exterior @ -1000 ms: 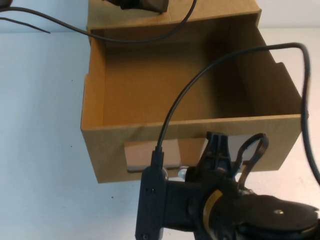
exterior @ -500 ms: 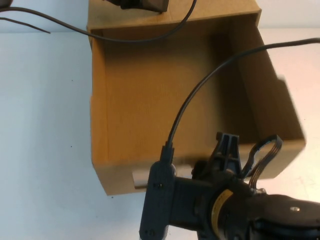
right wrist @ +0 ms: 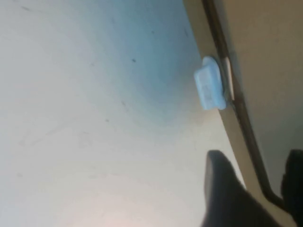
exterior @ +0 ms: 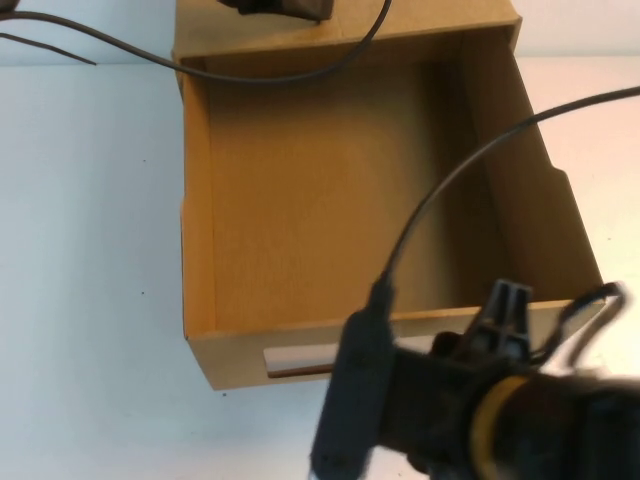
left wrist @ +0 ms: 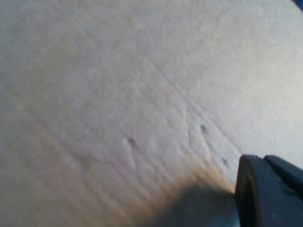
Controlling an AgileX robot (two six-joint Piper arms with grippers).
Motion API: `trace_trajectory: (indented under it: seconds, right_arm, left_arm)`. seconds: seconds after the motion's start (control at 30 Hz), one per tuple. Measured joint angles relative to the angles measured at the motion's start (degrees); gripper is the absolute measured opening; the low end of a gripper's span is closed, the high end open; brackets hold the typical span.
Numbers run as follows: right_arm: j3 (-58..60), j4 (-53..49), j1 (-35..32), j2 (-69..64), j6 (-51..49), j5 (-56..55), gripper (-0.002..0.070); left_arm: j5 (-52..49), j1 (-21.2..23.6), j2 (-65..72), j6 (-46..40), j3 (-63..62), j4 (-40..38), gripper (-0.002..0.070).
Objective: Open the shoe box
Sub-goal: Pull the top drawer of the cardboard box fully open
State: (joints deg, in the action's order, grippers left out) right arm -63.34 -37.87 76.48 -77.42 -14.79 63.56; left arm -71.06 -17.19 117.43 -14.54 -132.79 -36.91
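Box: R gripper before, L gripper behind.

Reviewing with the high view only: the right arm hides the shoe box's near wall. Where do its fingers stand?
Observer: The right wrist view shows the right gripper open, its fingers apart on either side of the shoe box edge.
Operator: Anything else on that edge?
Observer: A small light-blue tab sits against it.
Operator: And the left gripper at the box's far end?
Observer: Its wrist view is filled with cardboard close up, marked by small dents.
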Motion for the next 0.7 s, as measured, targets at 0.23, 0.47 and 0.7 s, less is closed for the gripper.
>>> trace_trajectory:
  seconds: [0.23, 0.47, 0.7]
  right_arm:
    - [-3.25, 4.67, 0.0, 9.43, -0.49, 1.8, 0.0169]
    - [-3.6, -6.28, -0.25, 14.41, -10.01, 7.06, 0.0021]
    - [-4.52, -9.75, -9.22, 19.23, -11.99, 7.06, -0.001]
  left_arm:
    - [-1.13, 0.57, -3.46, -0.39, -2.37, 2.42, -0.0005]
    - [-1.26, 0.57, -8.71, -0.97, -5.73, 2.1, -0.0005]
    - [-1.6, 0.57, -14.39, -3.44, -5.86, 7.35, -0.0005]
